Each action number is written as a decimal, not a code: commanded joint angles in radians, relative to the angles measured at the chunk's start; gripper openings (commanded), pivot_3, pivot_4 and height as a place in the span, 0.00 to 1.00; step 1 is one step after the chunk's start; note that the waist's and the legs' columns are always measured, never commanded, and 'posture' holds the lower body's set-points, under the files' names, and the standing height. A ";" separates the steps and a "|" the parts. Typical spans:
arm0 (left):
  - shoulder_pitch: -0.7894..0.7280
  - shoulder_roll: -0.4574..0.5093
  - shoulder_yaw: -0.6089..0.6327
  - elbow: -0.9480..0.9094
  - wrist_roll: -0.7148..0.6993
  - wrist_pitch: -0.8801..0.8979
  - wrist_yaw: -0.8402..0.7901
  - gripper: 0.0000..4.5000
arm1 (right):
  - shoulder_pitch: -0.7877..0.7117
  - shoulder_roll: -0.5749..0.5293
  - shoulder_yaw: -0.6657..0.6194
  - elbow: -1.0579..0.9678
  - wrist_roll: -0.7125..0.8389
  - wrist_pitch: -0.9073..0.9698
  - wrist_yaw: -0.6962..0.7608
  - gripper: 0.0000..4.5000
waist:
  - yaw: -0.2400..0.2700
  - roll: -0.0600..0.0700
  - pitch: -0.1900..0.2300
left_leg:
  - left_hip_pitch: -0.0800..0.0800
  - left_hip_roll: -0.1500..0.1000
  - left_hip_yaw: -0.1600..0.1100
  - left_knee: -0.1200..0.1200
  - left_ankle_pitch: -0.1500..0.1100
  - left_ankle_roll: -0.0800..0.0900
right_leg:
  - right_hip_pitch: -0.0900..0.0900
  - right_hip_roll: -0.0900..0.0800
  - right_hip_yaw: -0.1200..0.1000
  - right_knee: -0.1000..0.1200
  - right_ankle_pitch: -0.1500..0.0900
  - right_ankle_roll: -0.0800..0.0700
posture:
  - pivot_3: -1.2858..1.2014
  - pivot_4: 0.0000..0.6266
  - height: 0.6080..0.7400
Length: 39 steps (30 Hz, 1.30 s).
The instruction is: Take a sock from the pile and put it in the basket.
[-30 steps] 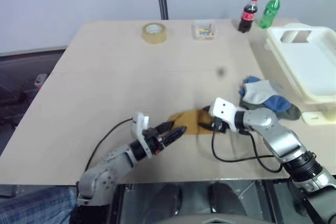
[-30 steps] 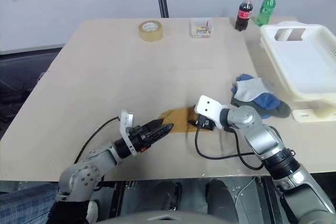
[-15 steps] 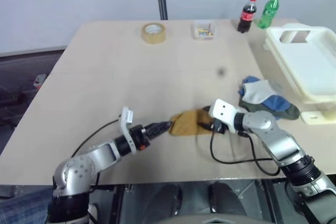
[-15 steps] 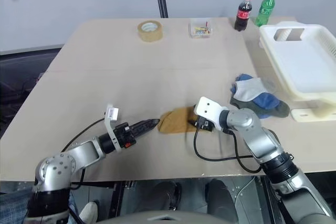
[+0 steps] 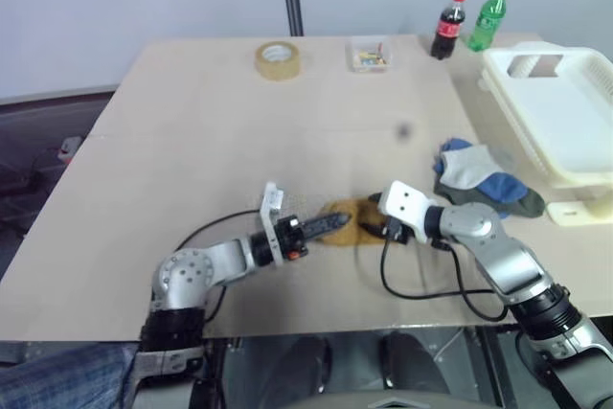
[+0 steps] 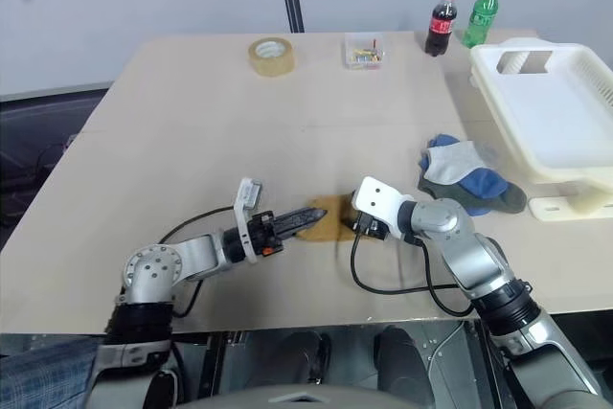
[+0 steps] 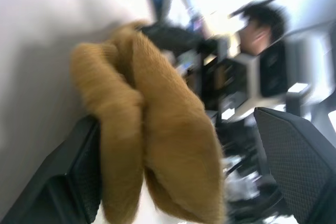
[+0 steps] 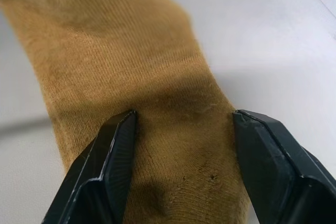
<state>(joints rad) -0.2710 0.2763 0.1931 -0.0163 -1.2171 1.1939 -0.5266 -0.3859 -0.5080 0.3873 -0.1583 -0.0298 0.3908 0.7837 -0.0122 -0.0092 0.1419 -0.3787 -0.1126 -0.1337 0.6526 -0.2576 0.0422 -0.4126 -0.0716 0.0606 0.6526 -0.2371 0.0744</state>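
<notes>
The sock point(image 6: 326, 220) lies on the table point(image 6: 192, 131), apart from the pile point(image 6: 465, 174) and well short of the basket point(image 6: 551, 112) — lifting and carrying remain. The right gripper point(image 8: 181, 150) straddles one end, fingers spread against its edges. The left gripper point(image 7: 184, 182) stands wide around the other end — not yet clamped.

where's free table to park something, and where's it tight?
Free: the wide bare stretch of table on the robot's left, below the tape roll, and the band between the clear box and the tan sock. Tight: the near centre, where the left gripper and right gripper meet at the sock, and rightward to the pile and basket.
</notes>
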 commanded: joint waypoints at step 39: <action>-0.122 -0.127 -0.072 0.112 -0.022 -0.054 -0.134 0.98 | -0.015 -0.242 -0.344 -0.162 0.274 0.343 0.110 0.68 | 0.029 -0.001 0.003 | -0.007 -0.001 -0.004 -0.001 0.000 0.000 | -0.001 -0.001 -0.005 -0.008 0.000 0.000 | 0.52 0.24 0.99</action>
<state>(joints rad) -0.3743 0.1609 0.1346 0.0927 -1.2442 1.1450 -0.6358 -0.3903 -0.7391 0.0968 -0.3006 0.2074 0.7157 0.8827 0.0164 -0.0106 0.1449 -0.3862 -0.1133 -0.1387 0.6517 -0.2575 0.0421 -0.4139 -0.0729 0.0543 0.6438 -0.2370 0.0744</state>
